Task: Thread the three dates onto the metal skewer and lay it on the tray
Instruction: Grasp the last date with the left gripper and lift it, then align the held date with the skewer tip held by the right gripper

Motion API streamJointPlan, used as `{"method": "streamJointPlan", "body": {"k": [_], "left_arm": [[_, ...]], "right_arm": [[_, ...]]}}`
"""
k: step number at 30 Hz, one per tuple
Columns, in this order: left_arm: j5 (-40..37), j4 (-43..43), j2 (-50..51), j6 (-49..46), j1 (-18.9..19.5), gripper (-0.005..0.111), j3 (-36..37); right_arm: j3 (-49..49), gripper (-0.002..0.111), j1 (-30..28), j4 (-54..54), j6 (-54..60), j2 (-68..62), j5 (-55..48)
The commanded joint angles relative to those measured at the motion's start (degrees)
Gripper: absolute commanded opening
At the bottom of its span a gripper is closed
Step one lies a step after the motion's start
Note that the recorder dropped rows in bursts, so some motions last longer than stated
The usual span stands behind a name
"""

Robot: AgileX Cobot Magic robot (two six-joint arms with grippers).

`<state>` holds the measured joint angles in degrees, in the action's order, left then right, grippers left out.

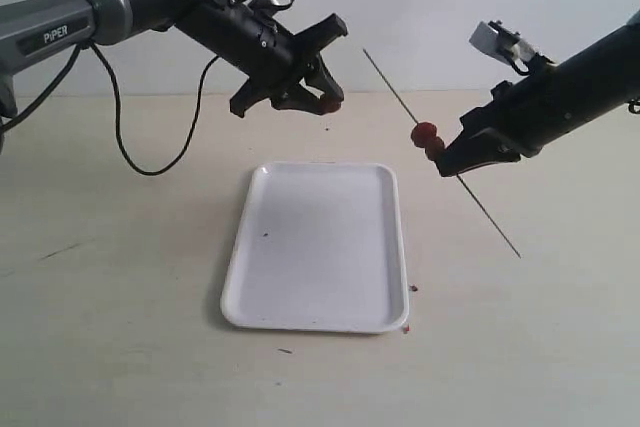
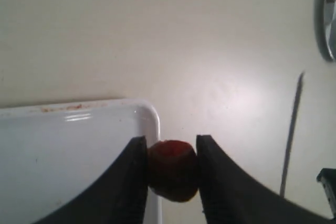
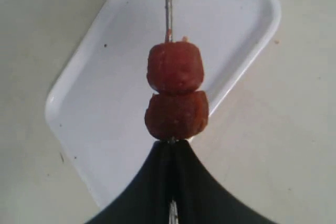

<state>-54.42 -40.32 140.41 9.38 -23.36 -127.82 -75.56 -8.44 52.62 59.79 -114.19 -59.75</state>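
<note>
Exterior view first. The left gripper (image 1: 318,97) hangs in the air beyond the tray's far edge. Its jaws are narrowed around the loose date (image 1: 329,103), which sits pinched at the tips. Over on the right, the right gripper (image 1: 447,159) has its jaws pressed together on the skewer (image 1: 395,92). The rod runs on a slant, with one end rising toward the back wall and the other dropping toward the table (image 1: 120,347). Just above that grip sit the top date (image 1: 424,133) and the second date (image 1: 434,149), touching each other. The tray (image 1: 315,247) lies flat in the middle, below both arms, with one tiny dark speck on its floor. A few red crumbs (image 1: 410,289) lie on the table beside its right rim.

Left wrist view now, and here's the close look. The two dark fingers (image 2: 131,182) squeeze the loose date (image 2: 173,170) from both sides, with the gap between them exactly as wide as the fruit. Below it are the tray's rounded corner (image 2: 149,116) and reddish smears along the rim, which the exterior view cannot resolve. The skewer (image 2: 292,135) shows off to one side as a thin grey line, apart from the fruit.

Right wrist view. The right gripper (image 3: 171,148) is clamped tight on the skewer (image 3: 168,3), with no gap between the jaws. The top date (image 3: 174,68) and the second date (image 3: 176,115) are stacked on the rod, and the second one rests right against the jaw tips. The tray (image 3: 105,103) lies beneath them.
</note>
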Motion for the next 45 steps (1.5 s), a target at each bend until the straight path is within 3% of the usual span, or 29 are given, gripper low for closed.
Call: {"method": "streamJointPlan", "body": {"k": [1,5,9,13,24,30,45], "left_arm": [[3.61,-4.01,-0.79,-2.50,1.41,0.032,-0.08],[6.60,-4.86,-0.79,-4.82,1.90,0.031,-0.08],[7.23,-6.75,-0.79,-5.07,1.50,0.019,-0.08],[6.35,-6.89,-0.79,-5.97,1.50,0.019,-0.08],[5.08,-7.03,-0.79,-6.31,1.50,0.019,-0.08],[4.72,-10.13,-0.79,-8.99,1.50,0.033,-0.08],[4.71,-9.96,-0.79,-8.99,1.50,0.033,-0.08]], "right_arm": [[-0.22,0.000,0.11,-1.58,0.53,0.25,-2.43],[-0.22,0.000,0.11,-2.20,0.49,0.25,-3.62],[-0.22,0.000,1.87,-4.30,0.59,0.21,-4.24],[-0.22,0.000,4.98,-4.64,0.09,0.21,-0.02],[-0.22,0.000,5.13,-6.69,-1.05,0.21,0.18],[-0.22,0.000,5.13,-6.69,-1.05,0.21,0.17],[-0.22,0.000,5.13,-6.69,-1.16,0.21,2.17]]}}
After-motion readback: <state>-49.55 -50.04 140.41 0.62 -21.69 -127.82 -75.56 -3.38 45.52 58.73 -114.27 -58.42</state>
